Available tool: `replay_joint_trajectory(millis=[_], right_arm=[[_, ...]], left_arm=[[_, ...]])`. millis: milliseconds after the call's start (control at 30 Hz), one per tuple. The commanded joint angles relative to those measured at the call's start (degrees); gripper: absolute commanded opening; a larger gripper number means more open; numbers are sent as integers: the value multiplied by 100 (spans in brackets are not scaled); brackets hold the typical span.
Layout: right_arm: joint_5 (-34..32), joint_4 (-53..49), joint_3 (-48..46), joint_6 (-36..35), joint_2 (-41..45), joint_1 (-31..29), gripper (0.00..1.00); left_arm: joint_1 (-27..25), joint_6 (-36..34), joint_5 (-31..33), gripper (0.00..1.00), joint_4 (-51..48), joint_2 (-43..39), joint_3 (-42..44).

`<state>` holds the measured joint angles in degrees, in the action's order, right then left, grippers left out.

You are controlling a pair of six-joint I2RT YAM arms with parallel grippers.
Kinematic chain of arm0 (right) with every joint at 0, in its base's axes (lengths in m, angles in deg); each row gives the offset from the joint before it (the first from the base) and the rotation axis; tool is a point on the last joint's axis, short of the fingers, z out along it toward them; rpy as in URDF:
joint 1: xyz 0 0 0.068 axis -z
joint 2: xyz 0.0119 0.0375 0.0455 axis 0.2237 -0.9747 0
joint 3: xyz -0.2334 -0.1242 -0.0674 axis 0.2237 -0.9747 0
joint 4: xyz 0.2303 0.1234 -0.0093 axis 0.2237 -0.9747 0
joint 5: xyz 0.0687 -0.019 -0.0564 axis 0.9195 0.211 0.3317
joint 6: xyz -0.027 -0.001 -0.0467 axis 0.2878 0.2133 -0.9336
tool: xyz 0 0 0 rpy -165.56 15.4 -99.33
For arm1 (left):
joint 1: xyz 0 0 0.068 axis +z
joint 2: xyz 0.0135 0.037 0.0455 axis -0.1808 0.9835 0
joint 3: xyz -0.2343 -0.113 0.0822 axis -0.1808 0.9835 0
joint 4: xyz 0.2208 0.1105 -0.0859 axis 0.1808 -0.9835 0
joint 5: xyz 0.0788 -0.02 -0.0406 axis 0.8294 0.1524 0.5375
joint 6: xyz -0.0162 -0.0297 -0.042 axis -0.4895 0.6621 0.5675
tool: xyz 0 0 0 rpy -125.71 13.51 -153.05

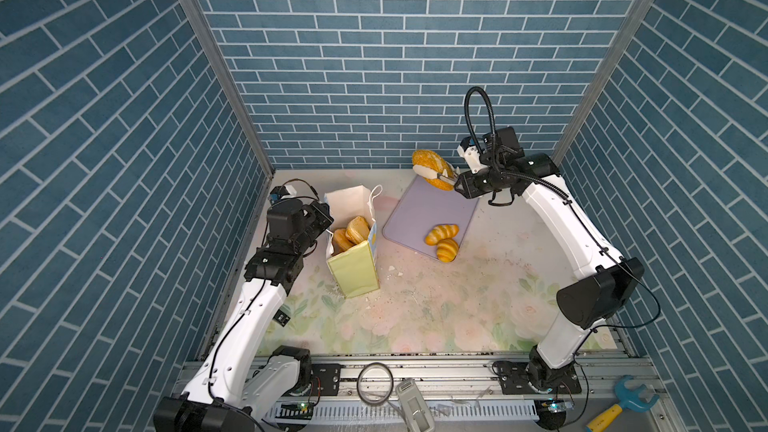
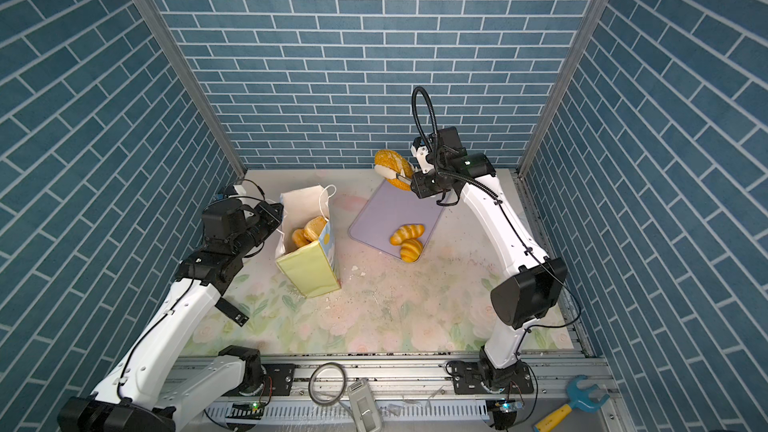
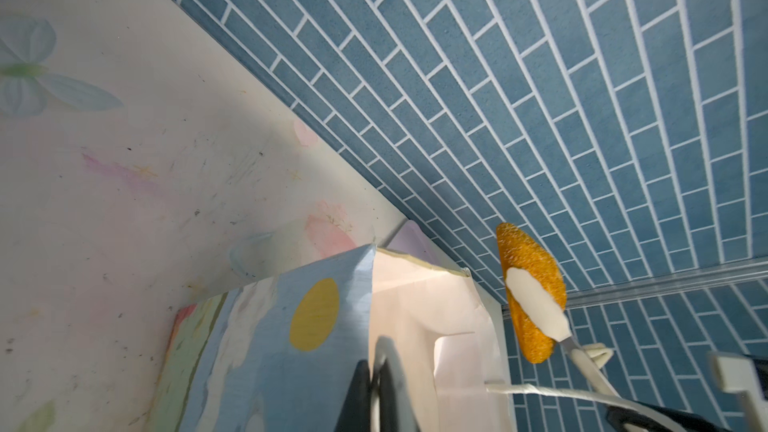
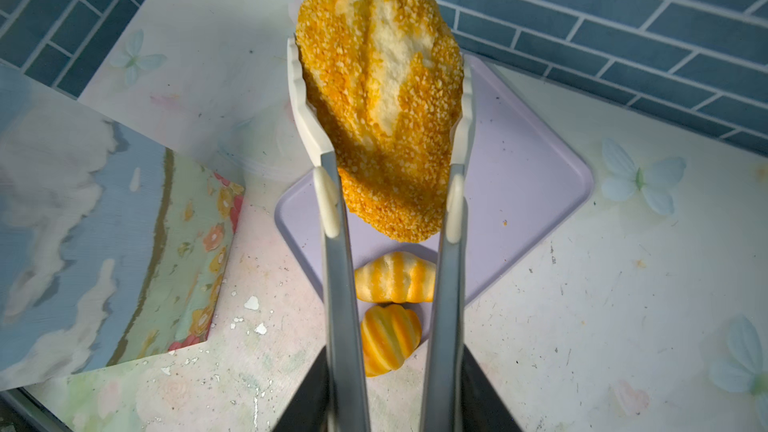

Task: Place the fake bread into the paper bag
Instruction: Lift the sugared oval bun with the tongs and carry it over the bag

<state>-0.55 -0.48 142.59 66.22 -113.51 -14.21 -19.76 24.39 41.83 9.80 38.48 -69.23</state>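
The paper bag (image 1: 355, 272) (image 2: 309, 272) stands upright at the left, mouth open, with two golden pieces of fake bread (image 1: 357, 229) inside. My left gripper (image 1: 326, 218) (image 3: 376, 371) is shut on the bag's (image 3: 316, 326) upper edge. Metal tongs (image 4: 336, 284) sit in my right gripper (image 1: 459, 184) (image 4: 392, 367), which is shut on them. The tongs' white tips clamp a seeded loaf (image 1: 428, 160) (image 4: 382, 97) (image 3: 528, 276) in the air above the far end of the lavender tray (image 1: 424, 209). Two ridged rolls (image 1: 441, 233) (image 4: 388, 344) lie at the tray's near edge.
White crumbs (image 1: 395, 272) are scattered on the floral mat beside the bag. Brick-patterned walls close in the back and both sides. On the front rail lie a tape ring (image 1: 375, 383), a white device (image 1: 415, 405) and a blue and yellow toy wrench (image 1: 623, 403).
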Motion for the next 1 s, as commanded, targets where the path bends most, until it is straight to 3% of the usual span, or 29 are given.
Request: replay_joint_trajectory(millis=[0,167,267,400,600,833,967], right_arm=[[-168,135,219,226,393,-213,27],[-182,95,303,359,576,-475,27],[-234,46,396,388,705,-685,27],[-469,53,551,473,853,-977,27],[-629,-77,1052,453,854,-1479,27],[-750,-298,1999,479,431,-2101,27],[-654,-399,2503,618,73,-2477,27]], left_arm=[[-24,-646,71,22,-598,14,-351],[-14,-1680,174,45,-1606,111,-938],[2,-2237,252,50,-2128,211,-1354],[106,-2689,286,50,-2470,361,-1717],[338,-3064,-147,46,-2706,551,-2154],[432,-3159,-269,46,-2918,622,-2260],[564,-3214,-422,41,-2978,652,-2335]])
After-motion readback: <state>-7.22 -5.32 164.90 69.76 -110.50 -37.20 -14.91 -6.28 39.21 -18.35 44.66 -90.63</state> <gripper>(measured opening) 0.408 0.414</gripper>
